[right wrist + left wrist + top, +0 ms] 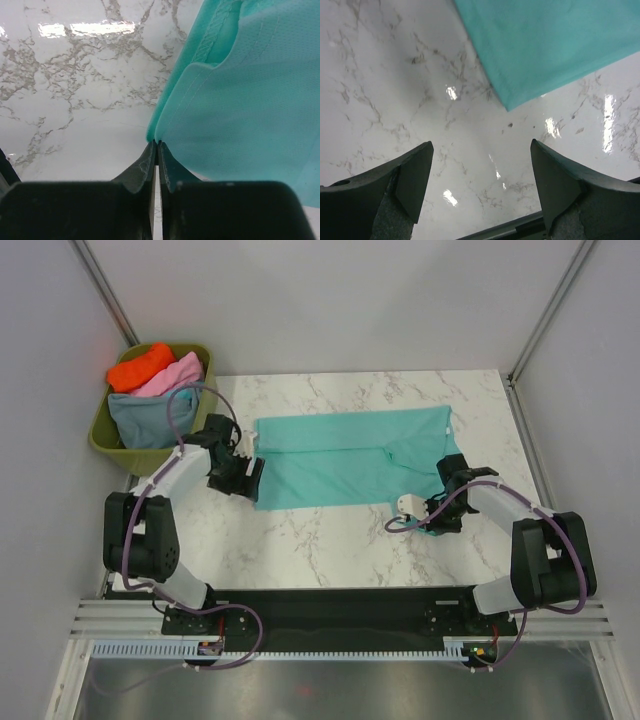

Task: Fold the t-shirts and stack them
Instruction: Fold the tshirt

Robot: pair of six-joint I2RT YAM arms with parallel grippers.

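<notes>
A teal-green t-shirt [350, 455] lies spread and partly folded across the middle of the marble table [300, 540]. My left gripper [250, 478] is open and empty, just off the shirt's near left corner. In the left wrist view its fingers [415, 175] stand wide apart over bare marble, with the shirt's corner [545, 45] ahead of the gripper [481, 145]. My right gripper [437, 523] is shut on the shirt's near right edge. In the right wrist view the gripper [156, 143] pinches a seamed fold of the cloth [240, 100]. Orange [140, 367], pink [172, 375] and slate blue-grey [145, 415] shirts lie in the tub.
The olive-green tub [100, 430] stands at the back left corner, beside my left arm. Grey walls with metal posts close in the table on the left, right and back. A black base plate [330, 605] runs along the near edge.
</notes>
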